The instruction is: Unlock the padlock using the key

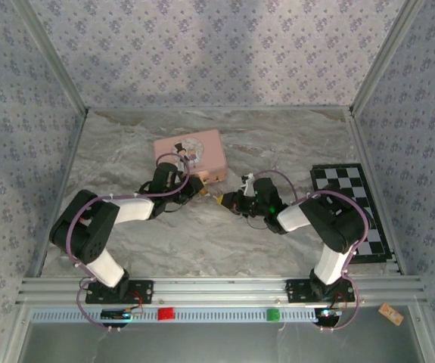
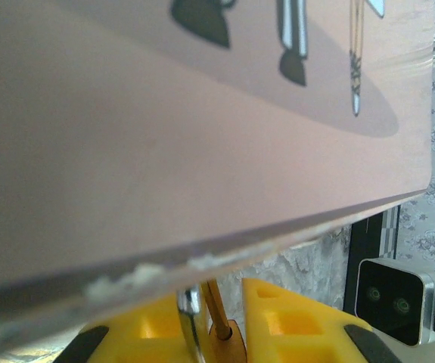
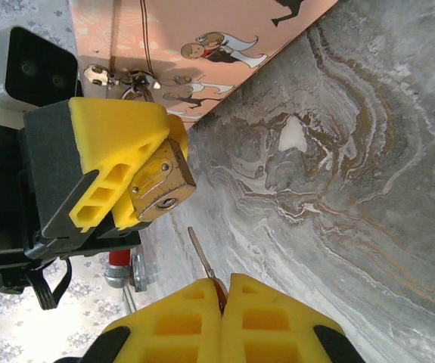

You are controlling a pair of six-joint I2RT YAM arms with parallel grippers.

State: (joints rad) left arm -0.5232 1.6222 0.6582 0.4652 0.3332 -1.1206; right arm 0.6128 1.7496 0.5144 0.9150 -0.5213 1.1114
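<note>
Left gripper (image 3: pixel 147 165) is clamped tight on the padlock (image 3: pixel 164 185). The brass body is pinched between its yellow fingers (image 3: pixel 107 151), with the keyhole end facing my right gripper (image 3: pixel 221 302). The padlock is held up off the bench (image 1: pixel 278 144), right at the near edge of the pink tin (image 1: pixel 191 151), which sits mid-bench toward the far edge. In the left wrist view the silvery shackle (image 2: pixel 191 314) shows between the fingers, under the tin's edge. I can't tell if it's hooked through the tin's latch (image 3: pixel 126 77).

Right gripper is closed on the key (image 3: pixel 199 251), with the slim blade sticking out past the fingertips. It points up at the padlock, tip just short of the keyhole and not touching.

A checkerboard mat (image 1: pixel 349 204) lies along the bench's right edge, well apart.
</note>
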